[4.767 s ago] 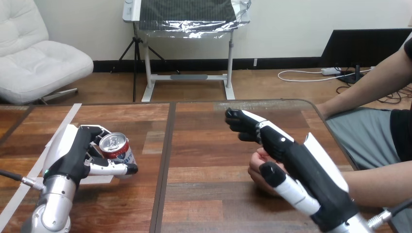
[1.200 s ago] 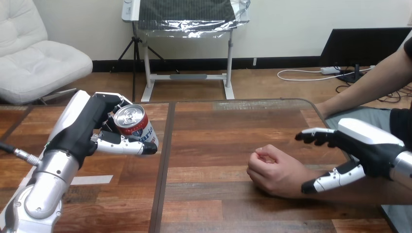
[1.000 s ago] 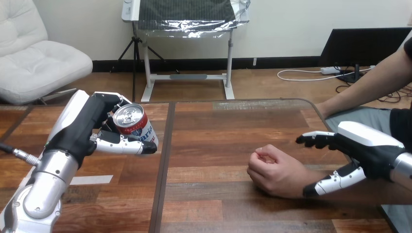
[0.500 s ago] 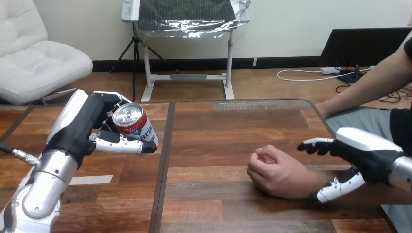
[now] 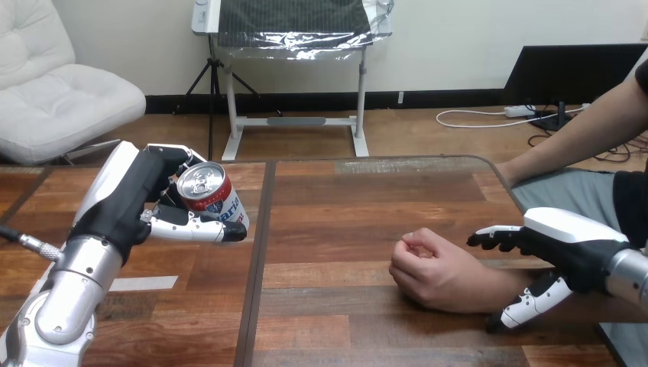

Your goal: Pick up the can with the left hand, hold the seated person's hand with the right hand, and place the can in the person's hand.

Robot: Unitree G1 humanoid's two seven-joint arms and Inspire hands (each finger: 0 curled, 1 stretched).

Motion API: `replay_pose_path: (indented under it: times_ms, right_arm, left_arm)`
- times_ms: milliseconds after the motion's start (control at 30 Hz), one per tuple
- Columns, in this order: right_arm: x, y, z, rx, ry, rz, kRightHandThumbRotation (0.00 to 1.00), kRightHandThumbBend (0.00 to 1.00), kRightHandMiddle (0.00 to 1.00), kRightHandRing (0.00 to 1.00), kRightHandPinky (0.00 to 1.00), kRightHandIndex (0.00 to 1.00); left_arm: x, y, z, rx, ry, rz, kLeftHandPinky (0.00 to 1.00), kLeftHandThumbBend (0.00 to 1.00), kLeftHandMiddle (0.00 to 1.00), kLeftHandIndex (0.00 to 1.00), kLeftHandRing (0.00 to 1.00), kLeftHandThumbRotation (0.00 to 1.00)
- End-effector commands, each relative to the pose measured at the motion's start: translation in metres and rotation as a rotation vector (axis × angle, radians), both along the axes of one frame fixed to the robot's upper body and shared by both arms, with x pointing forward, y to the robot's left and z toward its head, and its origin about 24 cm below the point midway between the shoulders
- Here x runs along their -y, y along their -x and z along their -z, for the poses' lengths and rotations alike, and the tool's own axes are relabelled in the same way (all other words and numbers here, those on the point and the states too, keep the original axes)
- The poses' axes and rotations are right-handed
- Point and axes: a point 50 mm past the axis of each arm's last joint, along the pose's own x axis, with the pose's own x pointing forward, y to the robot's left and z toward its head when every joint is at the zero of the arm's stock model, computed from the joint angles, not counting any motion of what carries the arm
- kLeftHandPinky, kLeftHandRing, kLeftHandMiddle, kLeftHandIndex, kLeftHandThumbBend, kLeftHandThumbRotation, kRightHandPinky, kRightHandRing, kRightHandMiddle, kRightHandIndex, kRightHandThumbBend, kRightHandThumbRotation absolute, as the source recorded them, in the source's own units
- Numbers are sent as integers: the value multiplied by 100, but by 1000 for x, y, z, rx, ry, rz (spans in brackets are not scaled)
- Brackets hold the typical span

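At the left of the wooden table [image 5: 344, 199], the robot's left hand [image 5: 126, 200] grips a red-and-white drink can [image 5: 210, 197], its fingers curled round the far side of the can and its thumb [image 5: 195, 228] clamped across the near side; the can is tilted, its silver top with the pull tab turned up toward the camera, and it is held off the tabletop, just left of the dark seam [image 5: 256, 275] that runs down the table's middle. The silver left forearm [image 5: 65, 306] rises from the bottom left corner, and beside it a short strip of pale tape [image 5: 145, 284] lies flat on the wood. Right of the seam, well apart from the can, the person's hand [image 5: 428, 267] rests on the table in a loose fist, knuckles pointing toward the left, with the person's forearm [image 5: 477, 287] running off toward the view's right edge. At the far right, the robot's right hand [image 5: 569, 245] sits at that forearm just behind the wrist: its fingers [image 5: 493, 238] reach out nearly straight over the far side of the arm, its thumb points down along the near side, and the arm lies in the gap between them. The fingers and thumb are spread apart and not closed round the arm; whether they touch it cannot be told
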Motion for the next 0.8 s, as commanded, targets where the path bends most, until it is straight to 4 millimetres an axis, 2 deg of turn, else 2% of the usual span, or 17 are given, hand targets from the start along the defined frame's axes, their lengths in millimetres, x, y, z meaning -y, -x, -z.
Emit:
replay_pose_path:
  times_ms: [0, 167, 767]
  right_arm:
    - [-2, -13, -13, 25, 16, -8, 31, 100, 89, 88, 85, 90]
    - [-4, -14, -9, -31, 56, 1, 30, 100, 90, 88, 83, 91]
    - [-8, -12, 4, -81, 92, 22, 20, 100, 87, 83, 64, 88]
  left_arm:
    - [2, -5, -29, 119, -19, 20, 25, 72, 34, 40, 28, 0]
    - [1, -5, -29, 120, -8, 16, 24, 72, 34, 41, 28, 0]
    - [1, -4, -31, 130, -8, 19, 27, 73, 34, 40, 30, 0]
